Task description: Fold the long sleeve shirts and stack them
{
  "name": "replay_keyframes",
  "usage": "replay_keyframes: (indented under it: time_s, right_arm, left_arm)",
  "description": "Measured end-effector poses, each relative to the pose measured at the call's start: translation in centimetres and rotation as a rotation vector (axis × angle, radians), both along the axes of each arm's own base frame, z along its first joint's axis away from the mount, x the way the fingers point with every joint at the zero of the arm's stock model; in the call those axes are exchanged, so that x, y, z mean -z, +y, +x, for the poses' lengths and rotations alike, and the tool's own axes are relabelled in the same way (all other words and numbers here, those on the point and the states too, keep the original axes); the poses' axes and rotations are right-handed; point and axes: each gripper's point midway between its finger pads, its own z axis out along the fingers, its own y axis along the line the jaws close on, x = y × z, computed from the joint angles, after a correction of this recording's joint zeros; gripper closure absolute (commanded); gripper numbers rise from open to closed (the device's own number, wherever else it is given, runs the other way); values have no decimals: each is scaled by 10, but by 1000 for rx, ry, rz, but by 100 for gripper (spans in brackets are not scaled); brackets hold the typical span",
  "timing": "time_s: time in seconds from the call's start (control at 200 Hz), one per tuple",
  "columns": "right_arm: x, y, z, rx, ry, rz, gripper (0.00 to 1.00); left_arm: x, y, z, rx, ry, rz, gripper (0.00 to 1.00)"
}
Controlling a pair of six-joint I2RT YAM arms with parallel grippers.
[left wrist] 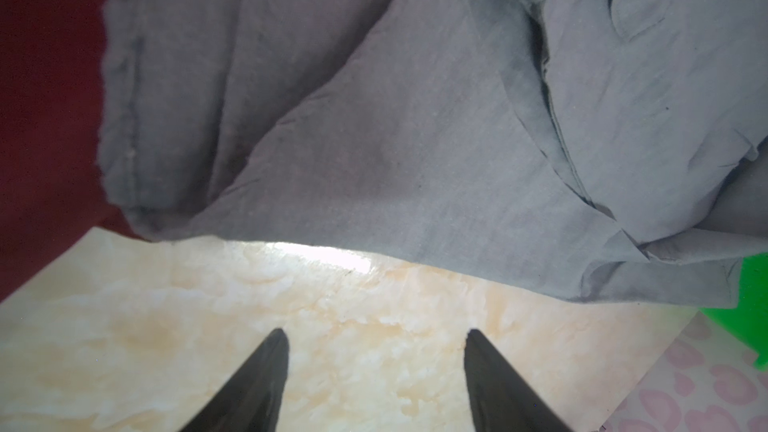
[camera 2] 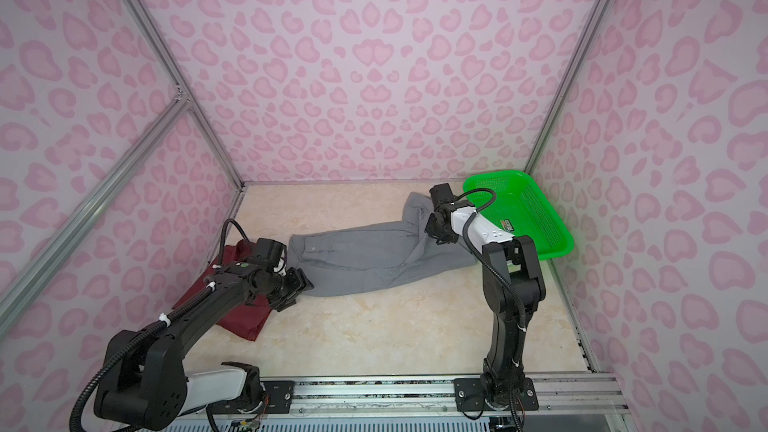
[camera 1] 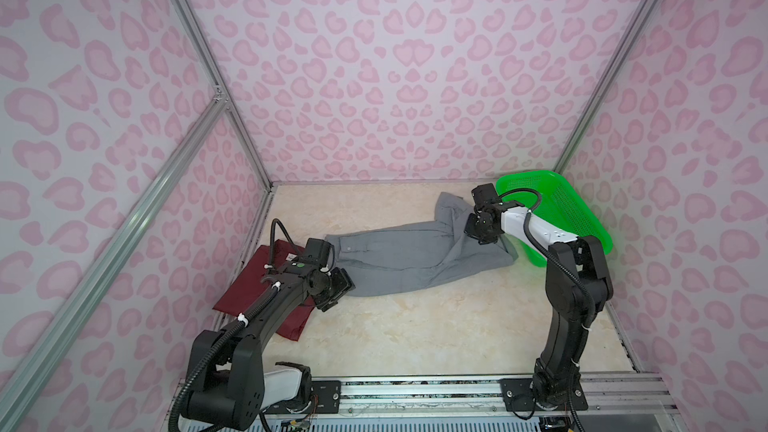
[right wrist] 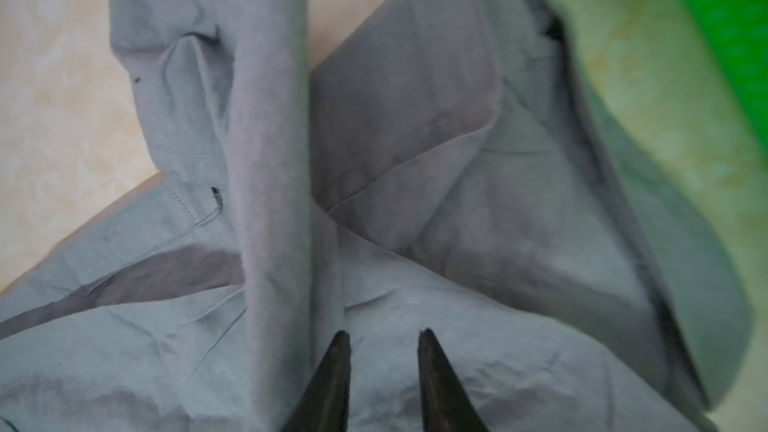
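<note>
- The grey shirt (camera 1: 415, 255) lies spread across the middle of the bench (camera 1: 415, 338), not yet folded. One sleeve (camera 1: 451, 205) runs off toward the back wall.
- The maroon shirt (camera 1: 243, 288) sits at the left as a flat, compact piece. It looks already folded and is likely the base of the stack.
- The left tool (camera 1: 338, 295) hangs low at the grey shirt's near left corner, released. It seems placed to catch that edge.
- The right tool (camera 1: 482, 234) hovers over the shirt's far right end, by the sleeve, probably to bring the sleeve in over the body.
- The basket (camera 1: 561, 209) stands tipped in the back right corner with the shirt's end just beside it.
- In the left wrist view the left tool (left wrist: 374, 332) shows its jaws wide apart over bare bench, empty and just short of the grey hem. The top views cannot show that gap.
- In the right wrist view the right tool (right wrist: 383, 332) shows its jaws a little apart above the cloth, with nothing visibly pinched. A sleeve band (right wrist: 274, 160) crosses the body right beside them. In both top views the tool hides this.
- Only the top views show both shirts whole. The left wrist view catches just a maroon strip.
</note>
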Motion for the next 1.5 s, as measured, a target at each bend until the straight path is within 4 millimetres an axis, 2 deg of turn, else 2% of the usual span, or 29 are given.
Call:
replay_keyframes:
  time_s: [0.145,0.31,0.386,0.441,0.506,0.556,0.671,0.726,0.781,0.866,0.941,1.092,1.152,1.217,1.277,1.502]
  right_arm:
    - [-7,38,19,-52,-43,30,70]
    - [-30,100,31,-142,-120,58,65]
    - [-30,126,33,-191,-124,78,65]
    - [-27,133,33,-210,-120,81,62]
    - [-25,125,27,-199,-110,75,49]
    - [-27,105,17,-175,-105,68,45]
    - [-36,49,2,-57,-125,89,46]
    - [-29,27,-3,6,-119,116,47]
    - [-16,16,-12,43,-95,138,47]
    - [0,16,-23,58,-52,176,56]
    - [11,20,-22,85,-41,248,57]
    - [44,13,-24,185,4,351,63]
    - [44,18,-15,186,-20,393,64]
    - [46,25,-9,187,-42,442,72]
    - [48,27,-7,204,-51,476,75]
    - [37,27,-4,216,-79,488,73]
  left_arm:
    - [3,1,-5,1,6,1,31]
    - [8,1,-9,0,17,3,31]
    - [8,1,-9,2,16,3,31]
    - [8,1,-9,2,16,3,31]
    - [7,1,-8,2,12,2,31]
    - [5,1,-8,2,5,1,31]
    - [4,1,-9,2,-3,0,31]
    - [5,1,-10,2,0,0,31]
    - [5,1,-10,2,3,0,31]
    - [7,1,-9,2,7,1,31]
    - [8,1,-9,2,9,1,31]
    - [5,1,-9,3,-1,0,31]
    - [6,1,-10,3,-2,0,31]
    - [7,2,-12,3,5,1,31]
    - [9,2,-13,2,8,5,31]
    - [16,3,-20,-3,31,7,31]
